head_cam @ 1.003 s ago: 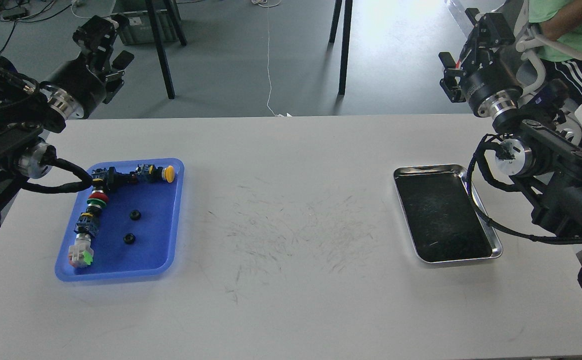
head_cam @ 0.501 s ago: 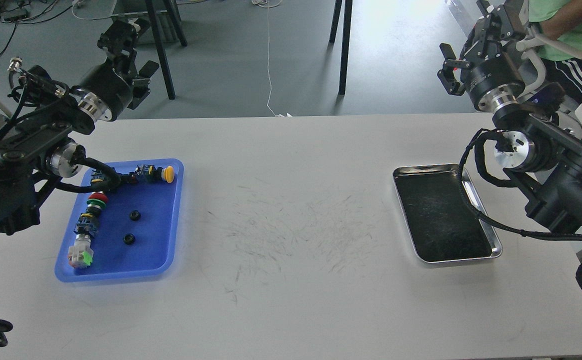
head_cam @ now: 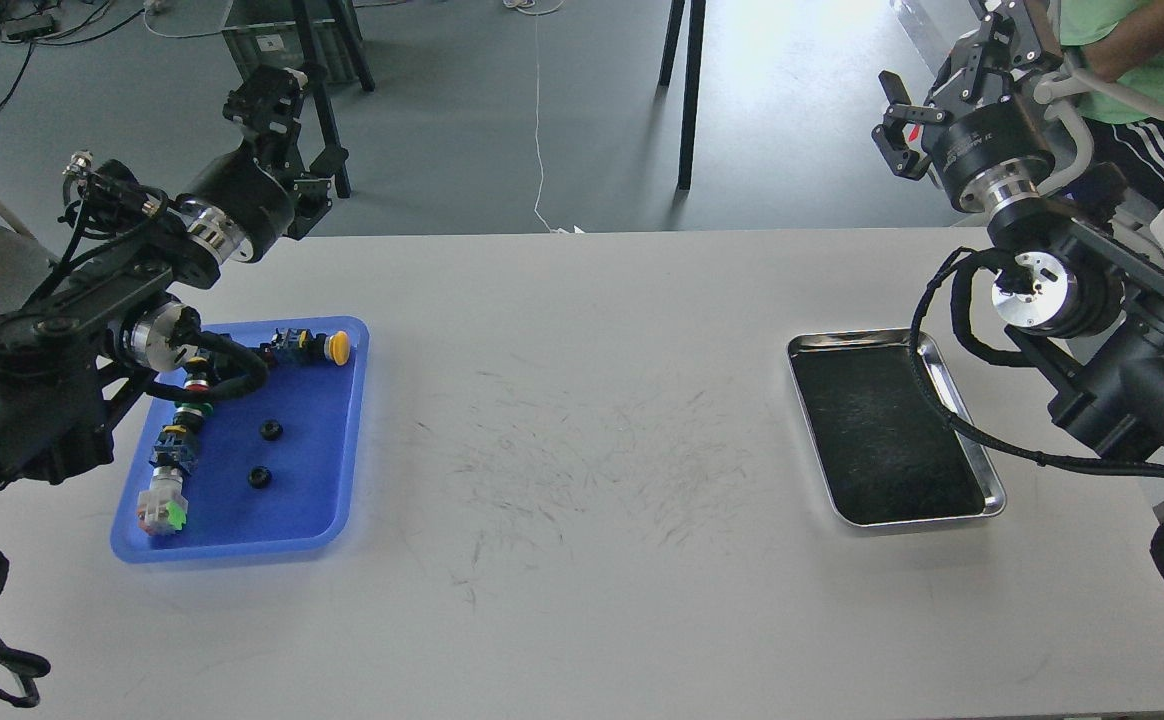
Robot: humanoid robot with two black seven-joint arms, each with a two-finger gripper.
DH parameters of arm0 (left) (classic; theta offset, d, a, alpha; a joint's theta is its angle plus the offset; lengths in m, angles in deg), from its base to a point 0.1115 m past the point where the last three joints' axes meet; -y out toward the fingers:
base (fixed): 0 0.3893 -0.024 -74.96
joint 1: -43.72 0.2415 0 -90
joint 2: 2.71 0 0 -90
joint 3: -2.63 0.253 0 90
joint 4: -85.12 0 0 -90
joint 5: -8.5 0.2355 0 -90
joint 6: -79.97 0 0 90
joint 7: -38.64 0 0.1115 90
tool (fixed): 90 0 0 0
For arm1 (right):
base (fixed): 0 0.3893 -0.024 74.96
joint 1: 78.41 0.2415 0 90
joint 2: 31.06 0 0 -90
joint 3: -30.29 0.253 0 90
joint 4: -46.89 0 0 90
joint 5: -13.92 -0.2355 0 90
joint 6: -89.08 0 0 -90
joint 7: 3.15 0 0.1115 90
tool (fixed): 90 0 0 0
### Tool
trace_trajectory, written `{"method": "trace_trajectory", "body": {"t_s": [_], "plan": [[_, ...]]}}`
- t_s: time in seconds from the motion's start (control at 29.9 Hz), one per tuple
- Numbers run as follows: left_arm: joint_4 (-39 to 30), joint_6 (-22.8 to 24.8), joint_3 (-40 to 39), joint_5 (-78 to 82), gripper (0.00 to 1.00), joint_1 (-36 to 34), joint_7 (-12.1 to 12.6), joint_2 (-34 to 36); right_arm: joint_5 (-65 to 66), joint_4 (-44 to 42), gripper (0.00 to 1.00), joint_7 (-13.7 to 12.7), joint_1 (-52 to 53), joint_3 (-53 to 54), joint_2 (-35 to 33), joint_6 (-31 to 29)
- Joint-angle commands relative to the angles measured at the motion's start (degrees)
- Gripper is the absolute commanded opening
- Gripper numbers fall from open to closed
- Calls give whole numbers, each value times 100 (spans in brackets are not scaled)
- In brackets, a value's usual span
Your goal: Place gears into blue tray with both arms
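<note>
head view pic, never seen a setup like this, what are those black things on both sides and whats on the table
This single picture is taken from the robot's own head, looking forward and down at a white table. The black things are its two arms. Each ends in a two-finger gripper: the left gripper and the right gripper are both raised past the table's far edge, and neither holds anything. On the left lies a blue tray with two small black gears and some colourful push-button switches inside. On the right lies a shiny steel tray with a dark inside and nothing in it.
</note>
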Motion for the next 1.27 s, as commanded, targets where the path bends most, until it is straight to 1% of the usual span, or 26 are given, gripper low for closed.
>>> {"method": "trace_trajectory", "body": {"t_s": [0.0, 0.13, 0.2, 0.27, 0.33, 0.5, 0.6, 0.7, 0.94, 1.24], "plan": [[52, 25, -84, -254, 98, -16, 0, 6, -4, 0, 99, -35, -39, 17, 30, -12], [122, 43, -242, -324, 98, -95, 0, -46, -135, -17, 99, -70, -109, 69, 47, -100], [227, 43, -400, -377, 98, -77, 0, -81, -258, -79, 99, -166, -171, 61, 65, -275], [202, 61, -524, -421, 98, -78, 0, -291, -346, -53, 99, -219, -241, 61, 179, -346], [228, 52, -550, -483, 98, -77, 0, -468, -382, -79, 99, -229, -329, 78, 328, -346], [201, 96, -621, -597, 98, -34, 0, -433, -425, -79, 99, -237, -364, 280, 495, -355], [202, 26, -603, -597, 98, 2, 0, -442, -426, -44, 99, -229, -365, 316, 583, -215], [202, 61, -577, -597, 98, -7, 0, -407, -417, -17, 99, -220, -338, 298, 592, 172], [193, 140, -586, -597, 98, 2, 0, -293, -408, -9, 99, -167, -382, 298, 513, 190], [193, 175, -603, -615, 98, 81, 0, -301, -364, 53, 99, -167, -382, 254, 461, 190]]}}
